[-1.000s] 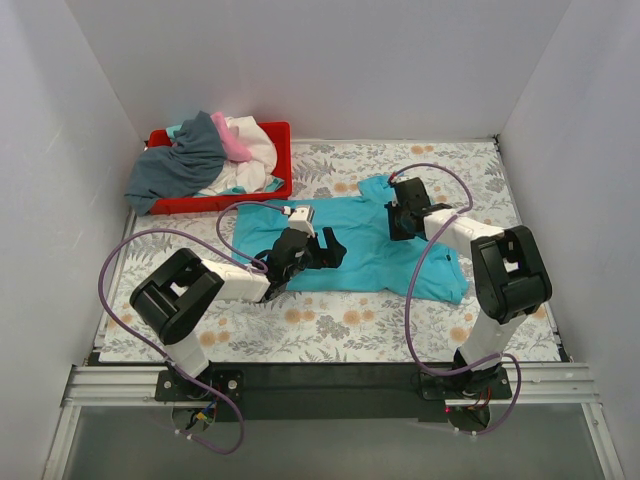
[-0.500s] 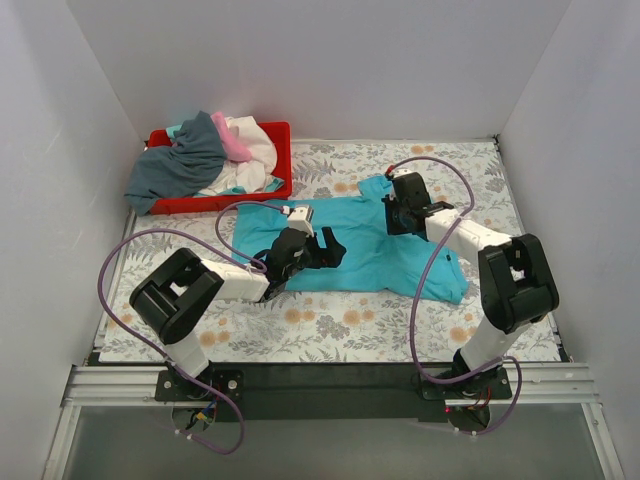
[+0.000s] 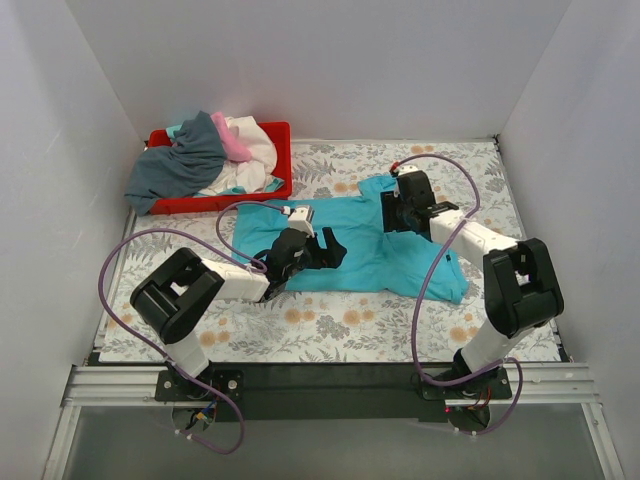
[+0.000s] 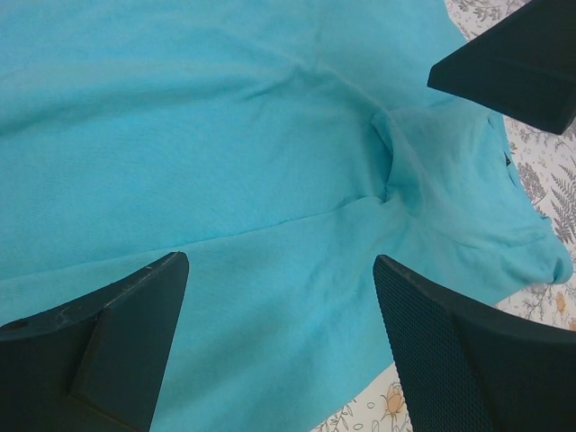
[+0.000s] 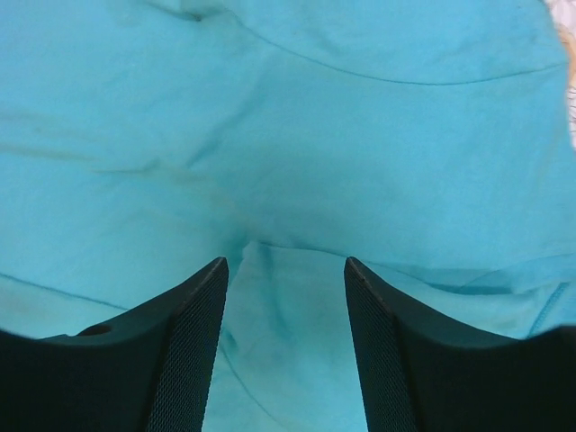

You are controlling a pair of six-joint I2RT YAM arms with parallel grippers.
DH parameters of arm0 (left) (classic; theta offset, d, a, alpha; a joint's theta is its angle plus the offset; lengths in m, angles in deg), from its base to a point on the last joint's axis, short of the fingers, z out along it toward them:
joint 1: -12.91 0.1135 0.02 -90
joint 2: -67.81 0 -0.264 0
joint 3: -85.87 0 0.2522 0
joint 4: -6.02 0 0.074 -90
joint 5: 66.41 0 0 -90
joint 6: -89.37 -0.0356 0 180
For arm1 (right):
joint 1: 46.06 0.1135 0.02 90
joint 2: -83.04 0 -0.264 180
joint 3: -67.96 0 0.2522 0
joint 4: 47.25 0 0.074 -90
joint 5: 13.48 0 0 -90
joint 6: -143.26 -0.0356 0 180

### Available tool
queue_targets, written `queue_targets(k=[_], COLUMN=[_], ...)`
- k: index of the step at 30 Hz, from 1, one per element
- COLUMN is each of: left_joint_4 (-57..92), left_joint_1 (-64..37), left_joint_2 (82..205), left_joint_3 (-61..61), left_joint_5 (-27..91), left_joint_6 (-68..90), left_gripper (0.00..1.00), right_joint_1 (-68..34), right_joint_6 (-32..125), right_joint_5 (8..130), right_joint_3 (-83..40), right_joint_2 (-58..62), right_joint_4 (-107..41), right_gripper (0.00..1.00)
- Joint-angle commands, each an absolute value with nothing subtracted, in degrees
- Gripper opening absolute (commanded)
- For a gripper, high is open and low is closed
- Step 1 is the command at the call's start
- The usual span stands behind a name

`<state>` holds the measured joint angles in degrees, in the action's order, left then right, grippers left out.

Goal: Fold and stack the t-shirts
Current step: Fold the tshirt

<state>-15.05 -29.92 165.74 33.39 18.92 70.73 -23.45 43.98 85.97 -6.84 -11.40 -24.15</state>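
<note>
A bright turquoise t-shirt (image 3: 365, 250) lies spread on the flowered table cloth in the middle. It fills the left wrist view (image 4: 225, 162) and the right wrist view (image 5: 360, 135). My left gripper (image 3: 322, 249) is open, low over the shirt's left part near its front hem. My right gripper (image 3: 393, 213) is open over the shirt just right of its middle, its fingers (image 5: 189, 342) straddling a raised fold. Slate grey (image 3: 180, 165), white (image 3: 255, 150) and pink (image 3: 233, 138) shirts lie heaped in the red tray.
The red plastic tray (image 3: 282, 150) stands at the back left. White walls close in the table on three sides. The flowered cloth (image 3: 330, 325) shows bare in front of the shirt. Purple cables loop over both arms.
My right gripper has moved a little toward the back over the shirt's upper right part. My left gripper has stayed in place.
</note>
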Motion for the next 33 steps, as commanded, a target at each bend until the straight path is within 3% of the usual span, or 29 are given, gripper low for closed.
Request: queue_targets(k=[1,10,27,33], left_joint_4=[-16.3,-16.4,-17.0,-17.0], left_joint_1=[-29.5,-29.5,-29.5,-29.5], left_joint_2=[164.9,165.3,165.4,164.8], left_joint_3=[33.4,33.6,34.0,34.4], left_joint_5=[19.7,19.8,20.0,19.7], left_joint_6=[70.1,70.0,70.3,70.3], left_gripper=[0.77,0.77,0.77,0.77], right_joint_1=[-27.2,-37.3,-41.7,-42.0], right_joint_6=[44.4,45.1,44.7,44.8], right_joint_5=[88.0,86.3,83.2,81.6], right_joint_3=[-6.6,-5.1,-4.6,-4.3], right_joint_2=[-8.7,-11.1,-15.5,-15.1], right_joint_4=[-25.0,-25.6,-26.2,-25.4], right_gripper=[0.50,0.49,0.46,0.37])
